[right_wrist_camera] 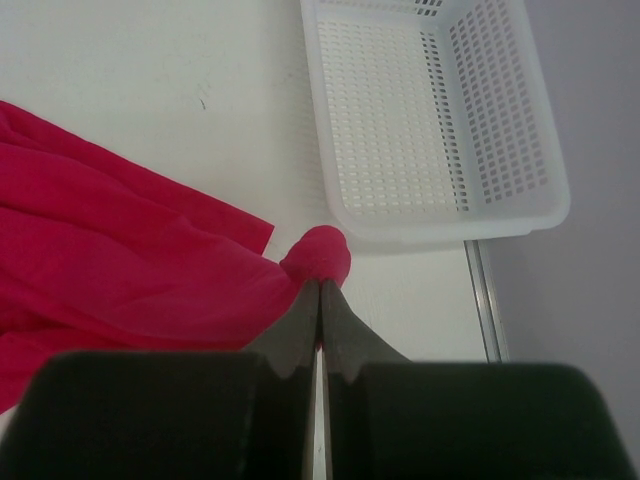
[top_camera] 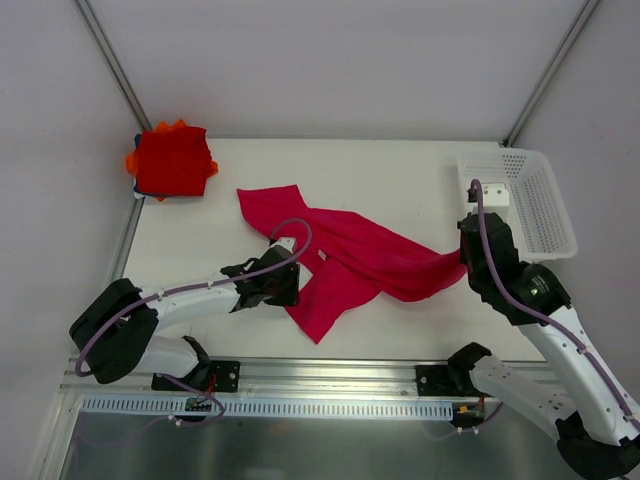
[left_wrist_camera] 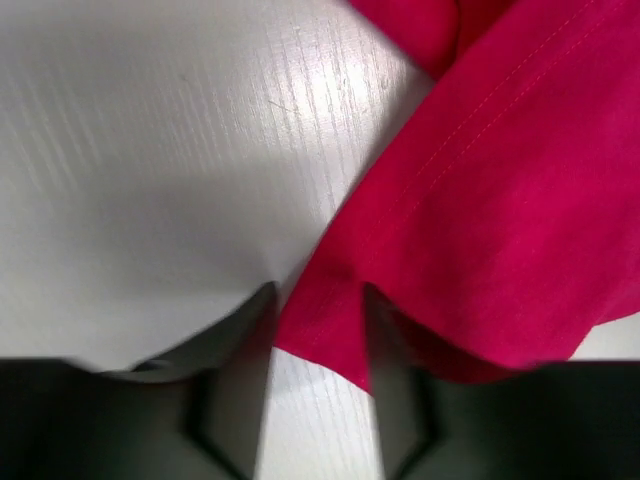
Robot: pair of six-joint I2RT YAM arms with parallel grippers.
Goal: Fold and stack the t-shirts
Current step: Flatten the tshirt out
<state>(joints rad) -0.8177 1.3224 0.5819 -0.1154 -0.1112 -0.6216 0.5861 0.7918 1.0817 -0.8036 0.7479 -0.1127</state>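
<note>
Two arms are working on one white table [top_camera: 400,170]. One crimson-pink t-shirt [top_camera: 350,255] is lying open on the middle of the table, and one stack of folded t-shirts [top_camera: 172,160] is sitting at the far left corner. In this stack a bright red one is lying on top, orange is showing around its edges and a blue edge is showing below; how many pieces are in it I cannot tell. One white perforated basket [right_wrist_camera: 450,222] is standing at the far right edge.

The crimson-pink t-shirt is not lying flat. It is stretching as a wrinkled band from far left to the right, and one flap is pointing to the near side. A stitched hem is running along its edge.

The left gripper [left_wrist_camera: 318,292] is standing low over the near left part of the cloth, its fingers [left_wrist_camera: 385,340] apart, with the hem lying between them. The right gripper [right_wrist_camera: 320,285] is pinching the right end of the same t-shirt, fingers pressed together, and a small bunch of cloth is sticking out past their tips.
</note>
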